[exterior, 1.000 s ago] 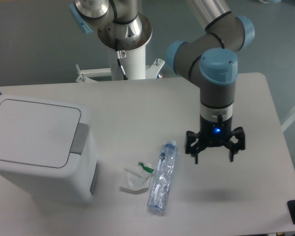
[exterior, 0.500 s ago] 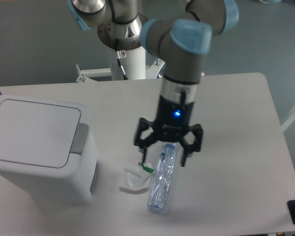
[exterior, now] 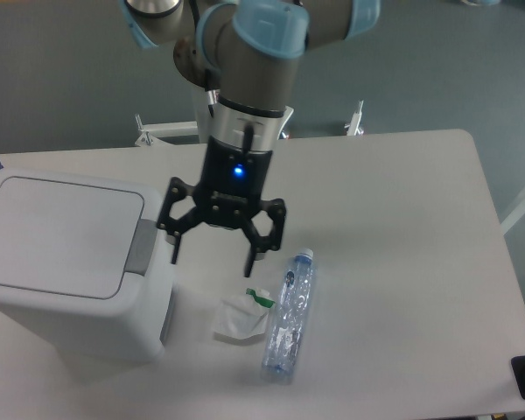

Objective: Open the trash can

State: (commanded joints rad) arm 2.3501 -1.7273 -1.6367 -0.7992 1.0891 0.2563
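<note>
The gripper (exterior: 212, 256) hangs with its jaws spread wide and nothing between them; it touches nothing. One dark fingertip (exterior: 175, 255) hovers just beside the trash can's grey push-button tab (exterior: 141, 247), at about 3 o'clock from it, while the other fingertip points down toward the table (exterior: 402, 219) (a blue light glows on the gripper body).

The trash can (exterior: 66, 267) stands upright at the table's 9 o'clock side, its flat lid (exterior: 57, 234) shut and facing up. Its long axis runs roughly from 9 o'clock to 3 o'clock, with the tab edge pointing to 3 o'clock, toward the gripper.

At 5 o'clock from the gripper a clear plastic bottle (exterior: 289, 317) lies on its side, cap toward 12 o'clock, and a crumpled white wrapper (exterior: 240, 317) lies touching its 9 o'clock flank.
</note>
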